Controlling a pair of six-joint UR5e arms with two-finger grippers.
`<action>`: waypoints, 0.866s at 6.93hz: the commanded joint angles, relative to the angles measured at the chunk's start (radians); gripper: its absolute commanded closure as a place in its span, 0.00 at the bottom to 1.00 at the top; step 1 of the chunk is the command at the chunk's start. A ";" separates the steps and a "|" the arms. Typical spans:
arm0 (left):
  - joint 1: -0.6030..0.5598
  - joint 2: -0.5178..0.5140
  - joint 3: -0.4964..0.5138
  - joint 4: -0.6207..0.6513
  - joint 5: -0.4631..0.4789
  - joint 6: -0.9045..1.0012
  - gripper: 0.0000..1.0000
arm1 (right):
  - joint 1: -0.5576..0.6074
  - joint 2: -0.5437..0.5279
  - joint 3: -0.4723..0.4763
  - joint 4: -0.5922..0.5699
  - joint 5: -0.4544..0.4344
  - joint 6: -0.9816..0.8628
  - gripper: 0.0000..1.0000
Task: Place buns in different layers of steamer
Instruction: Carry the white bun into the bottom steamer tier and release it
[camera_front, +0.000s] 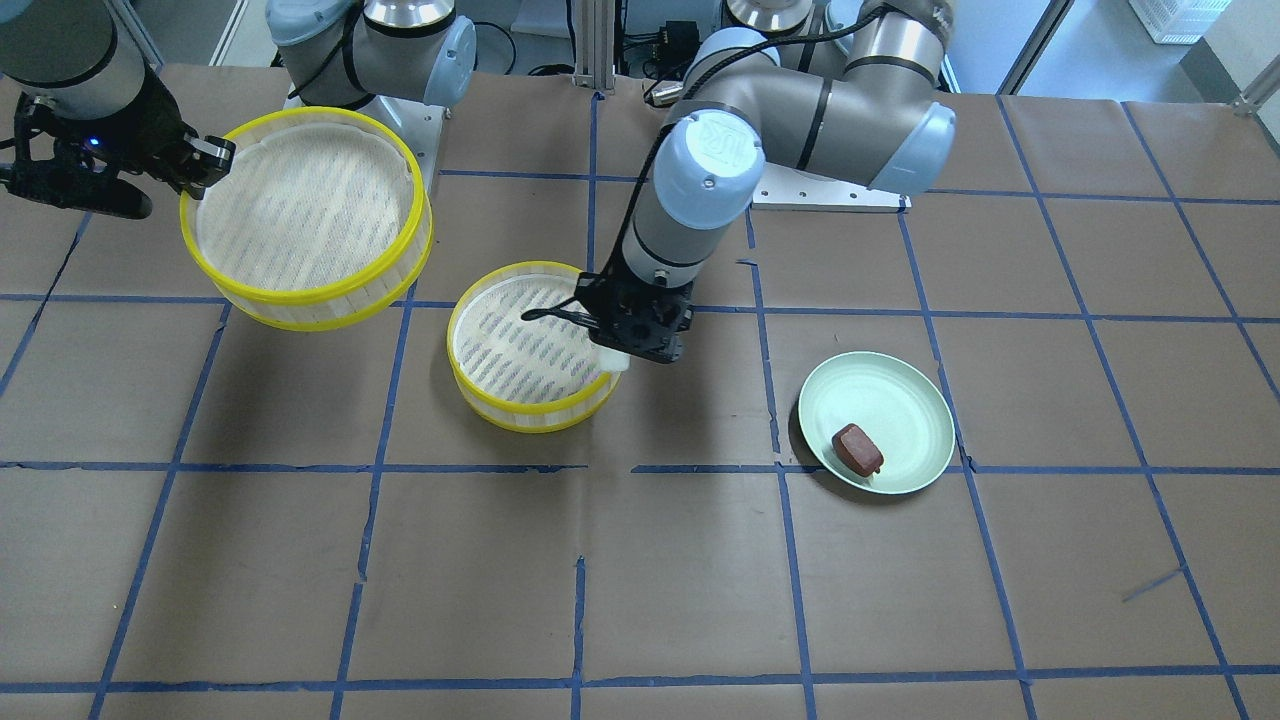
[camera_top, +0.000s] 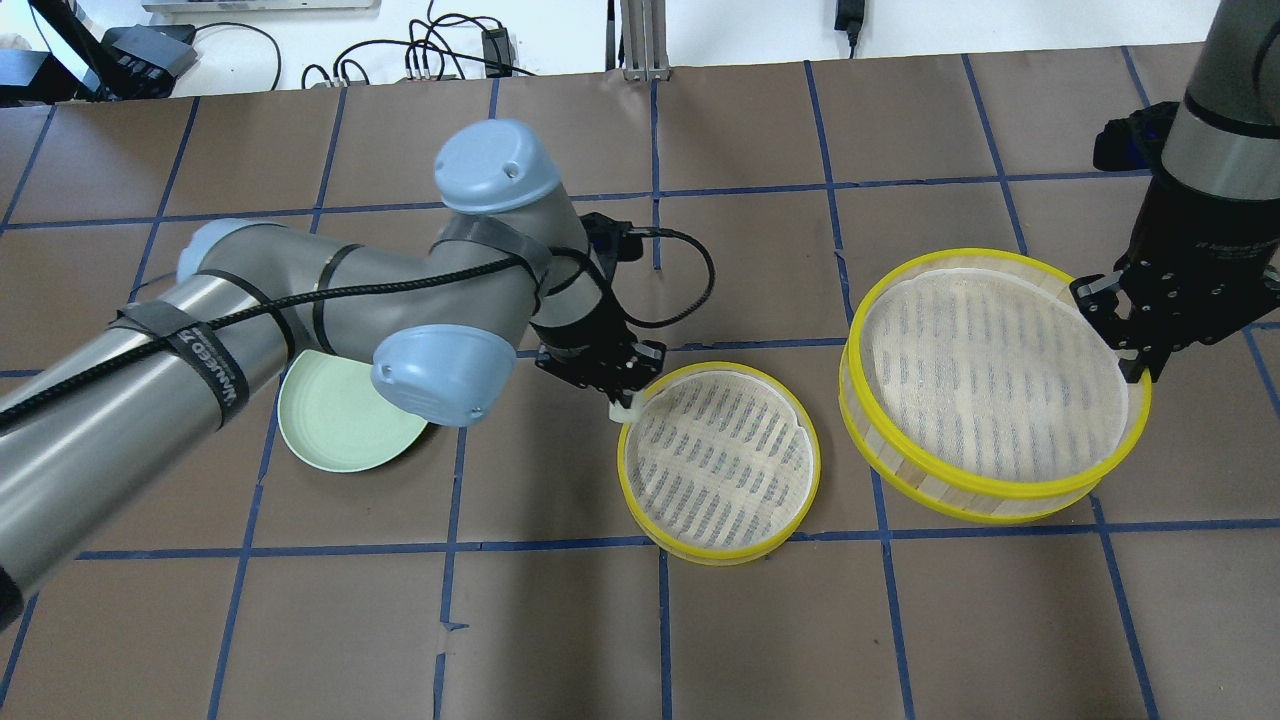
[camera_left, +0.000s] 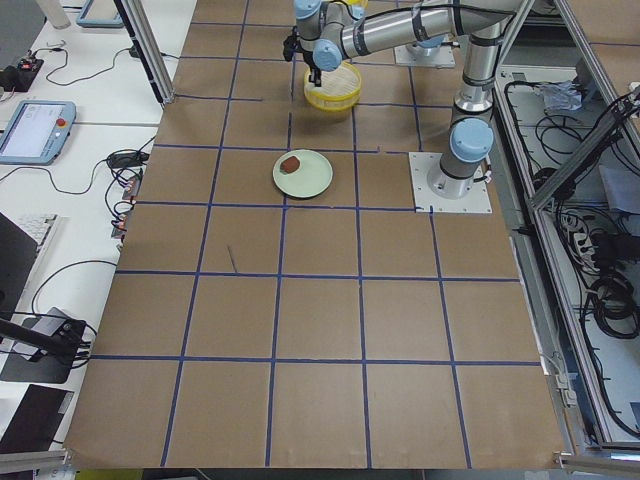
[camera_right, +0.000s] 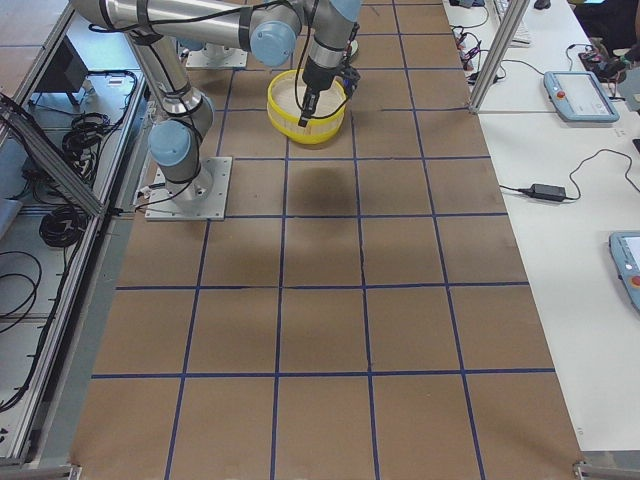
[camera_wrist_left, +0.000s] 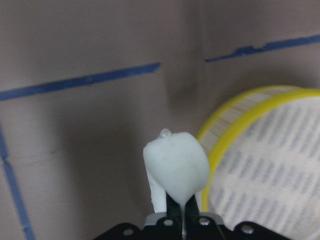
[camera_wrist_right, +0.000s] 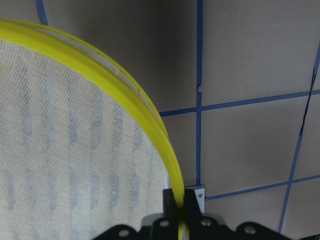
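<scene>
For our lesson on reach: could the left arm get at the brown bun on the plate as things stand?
Probably not yet: its end effector is shut on the white bun beside the lower tray. The brown bun lies uncovered on the plate, though.

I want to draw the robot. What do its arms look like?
The left arm and right arm are shiny silver tubes with round pale blue caps at the joints. A black cable is taped along the left arm. The left gripper and right gripper are black.
</scene>
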 joint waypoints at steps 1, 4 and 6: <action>-0.061 -0.040 -0.002 0.000 -0.078 -0.029 0.10 | -0.006 -0.002 0.000 0.002 -0.001 0.000 0.86; -0.032 -0.019 0.038 -0.014 0.040 -0.029 0.00 | 0.000 -0.007 0.002 0.002 0.007 0.006 0.86; 0.157 -0.011 0.021 -0.031 0.160 0.000 0.01 | 0.014 -0.022 0.043 -0.005 0.041 0.075 0.87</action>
